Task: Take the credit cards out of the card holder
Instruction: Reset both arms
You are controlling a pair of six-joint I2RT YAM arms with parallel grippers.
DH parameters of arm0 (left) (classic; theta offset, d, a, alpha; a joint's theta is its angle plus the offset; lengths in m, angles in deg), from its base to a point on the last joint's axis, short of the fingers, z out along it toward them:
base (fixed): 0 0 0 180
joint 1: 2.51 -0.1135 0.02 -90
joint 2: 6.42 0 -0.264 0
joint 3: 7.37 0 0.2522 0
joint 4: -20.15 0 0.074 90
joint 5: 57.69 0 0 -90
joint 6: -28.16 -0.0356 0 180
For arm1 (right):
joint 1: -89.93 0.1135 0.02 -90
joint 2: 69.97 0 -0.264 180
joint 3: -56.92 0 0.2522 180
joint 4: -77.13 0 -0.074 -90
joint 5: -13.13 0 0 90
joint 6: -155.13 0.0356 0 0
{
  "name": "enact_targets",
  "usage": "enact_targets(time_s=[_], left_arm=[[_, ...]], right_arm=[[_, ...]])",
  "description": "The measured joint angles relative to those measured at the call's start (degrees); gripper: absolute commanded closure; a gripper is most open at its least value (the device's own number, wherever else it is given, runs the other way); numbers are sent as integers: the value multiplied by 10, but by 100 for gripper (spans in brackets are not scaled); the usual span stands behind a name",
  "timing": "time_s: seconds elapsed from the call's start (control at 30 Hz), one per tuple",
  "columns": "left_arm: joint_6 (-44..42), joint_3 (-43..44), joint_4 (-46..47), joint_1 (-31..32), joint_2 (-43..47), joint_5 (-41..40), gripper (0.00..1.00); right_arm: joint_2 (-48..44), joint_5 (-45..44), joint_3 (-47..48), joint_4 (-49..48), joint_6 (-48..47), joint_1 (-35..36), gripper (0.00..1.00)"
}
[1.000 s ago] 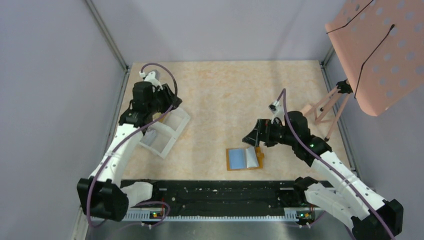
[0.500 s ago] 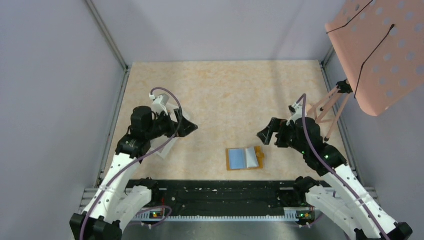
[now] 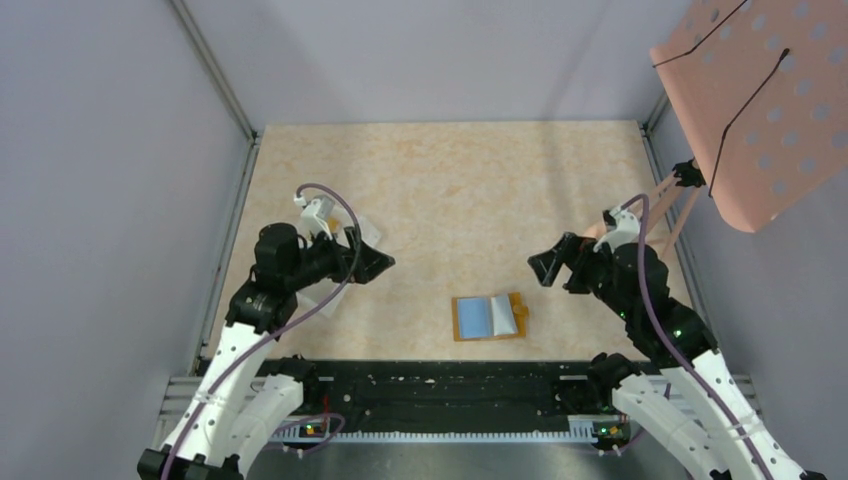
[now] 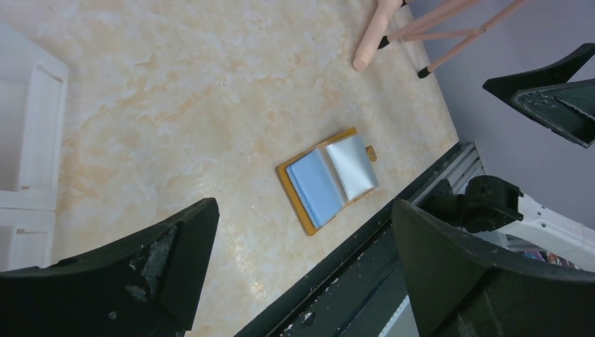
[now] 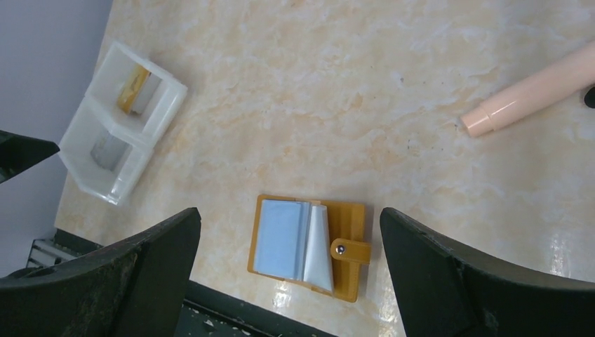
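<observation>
**A:** So, where does the card holder (image 3: pixel 488 318) lie?

**B:** It lies flat and open on the table (image 3: pixel 450 170), close to the black rail (image 3: pixel 440 385) at the near edge. It is roughly between the two arms and somewhat nearer the right one. Its tab (image 5: pixel 349 250), with a small snap, sticks out on the right side.

**A:** And the credit cards?

**B:** Both sit in the white tray. The holder's light blue sleeve (image 5: pixel 279 237) lies flat on the left half. The whitish sleeve (image 5: pixel 320 246) stands tilted up along the fold beside it.

**A:** Is either arm holding something?

**B:** No. The left gripper (image 3: pixel 376 258) hangs above the table with its fingers spread wide and nothing between them. The right gripper (image 3: pixel 550 262) is the same, wide apart and empty. Both are well apart from the holder and touch nothing.

**A:** Anything else on the table?

**B:** The white tray (image 5: pixel 167 111) sits at the left, mostly under the left arm in the top view. One compartment holds something tan and the other something grey. A pink leg (image 5: pixel 526 91) of the stand rests on the table at the far right.
</observation>
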Motion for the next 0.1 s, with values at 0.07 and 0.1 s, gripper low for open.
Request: enact_targets(time_s=[0.07,0.1], left_arm=[[0,-3,0,0,2,0,1],[0,-5,0,0,2,0,1]], right_arm=[[0,0,0,2,0,0,1],[0,0,0,3,0,0,1]])
